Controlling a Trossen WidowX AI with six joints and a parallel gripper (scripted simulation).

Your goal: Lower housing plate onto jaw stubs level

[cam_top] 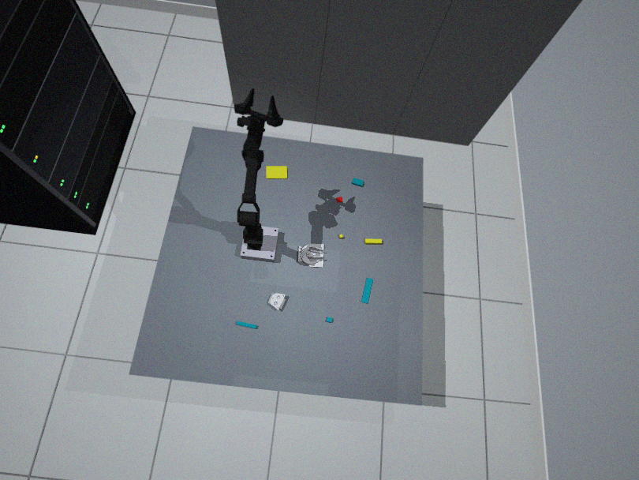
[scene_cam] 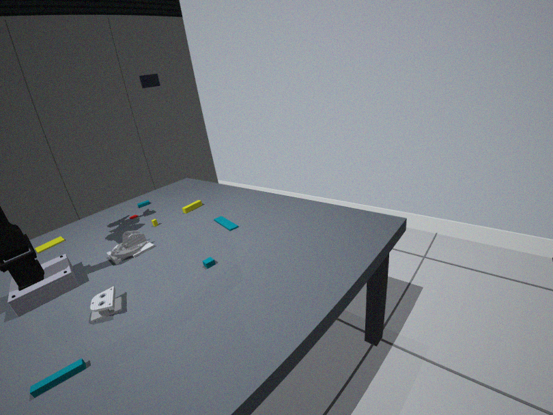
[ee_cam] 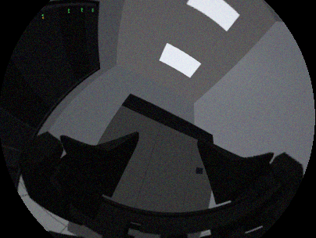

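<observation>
A white plate with two round holes (cam_top: 277, 297) (scene_cam: 108, 298), seemingly the housing plate, rests tilted on a small stand in front of the arm's base. The jaw assembly (cam_top: 311, 254) (scene_cam: 132, 241) stands to the right of the arm's base in the top view. It has a white base with grey rounded parts on top, and thin prongs point right; the stubs and pins are too small to make out. My gripper (cam_top: 263, 93) (ee_cam: 168, 138) is open and empty, raised far from both, near the dark cabinet. It is out of view in the exterior view.
The arm's base block (cam_top: 268, 253) (scene_cam: 48, 290) stands left of the jaw assembly. Yellow blocks (cam_top: 276, 171) (cam_top: 373, 241), teal blocks (cam_top: 367, 290) (cam_top: 246, 324) and a red block (cam_top: 338, 199) lie around the table (cam_top: 360, 361). A dark cabinet (cam_top: 371, 67) (scene_cam: 67, 111) stands behind it.
</observation>
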